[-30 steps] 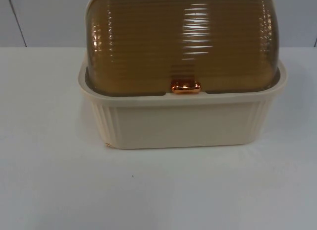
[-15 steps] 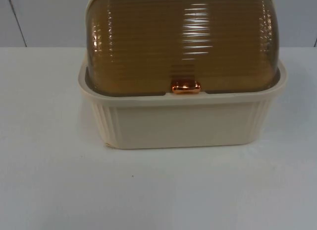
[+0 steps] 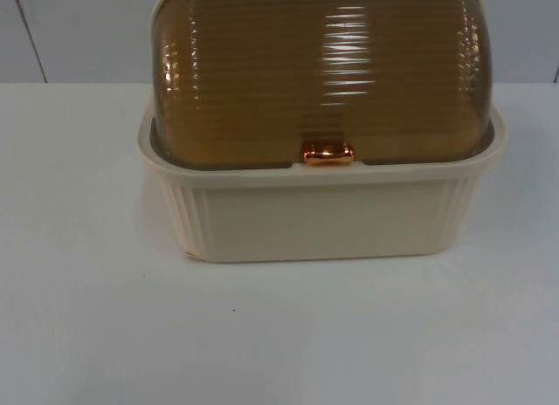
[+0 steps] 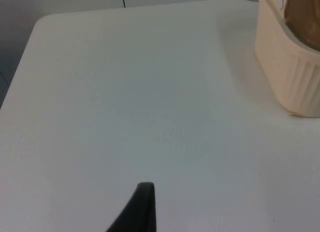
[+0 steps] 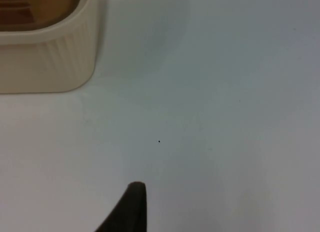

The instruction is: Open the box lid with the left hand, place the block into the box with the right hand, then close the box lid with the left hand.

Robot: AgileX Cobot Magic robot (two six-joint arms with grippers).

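Top view faces the box closely, front-on; both wrist views, seemingly higher, share its lower corners

1. We see a cream box with ribbed corners.
2. Its lid is translucent brown, ridged crosswise.
3. The latch is shiny copper.
4. The table is white, the wall grey.

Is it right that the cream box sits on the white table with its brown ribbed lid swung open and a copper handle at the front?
Not quite. The lid is shut, not open: in the top view its front edge rests down on the rim of the cream box, with the copper handle at that edge. The rest holds: the box stands on the white table.
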